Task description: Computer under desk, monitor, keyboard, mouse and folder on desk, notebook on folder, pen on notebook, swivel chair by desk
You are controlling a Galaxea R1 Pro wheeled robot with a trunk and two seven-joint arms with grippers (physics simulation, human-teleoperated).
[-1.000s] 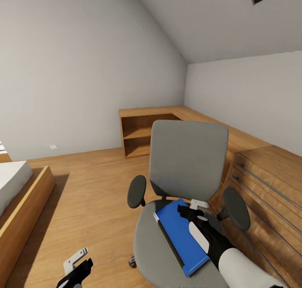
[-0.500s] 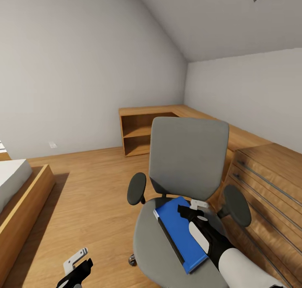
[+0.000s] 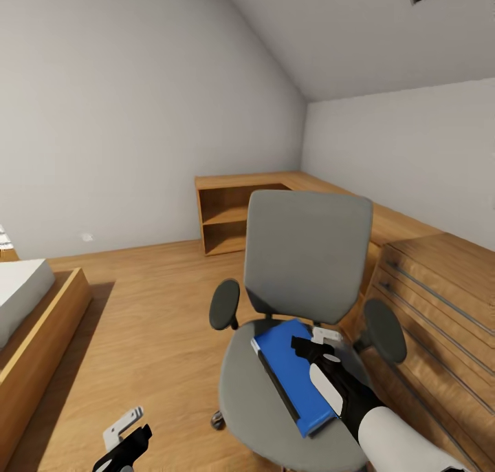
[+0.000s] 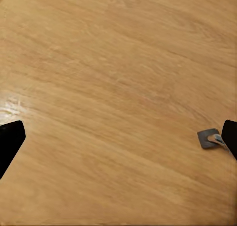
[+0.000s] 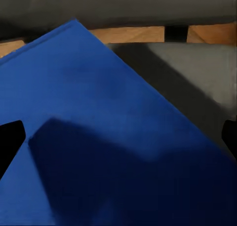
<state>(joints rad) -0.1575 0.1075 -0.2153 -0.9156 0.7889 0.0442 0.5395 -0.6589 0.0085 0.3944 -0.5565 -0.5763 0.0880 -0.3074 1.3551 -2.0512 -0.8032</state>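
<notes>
A grey chair [image 3: 302, 307] stands on the wood floor [image 3: 151, 307]. A blue folder [image 3: 292, 372] lies flat on its seat. The right gripper [image 3: 323, 345] hovers over the folder's far edge, jaws wide, holding nothing. It should slide one finger under an edge before closing. The left gripper [image 3: 124, 427] hangs low, jaws spread, holding nothing.

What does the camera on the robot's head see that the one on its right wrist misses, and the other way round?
Head view alone: the whole swivel chair, its black armrests, the wooden drawer chest, the shelf unit, the bed, the left gripper and the right gripper above the folder.

Right wrist view alone: a close look at the shadow cast on the folder's cover, with the jaws wide apart.

Both: the blue folder lying on the grey seat.
</notes>
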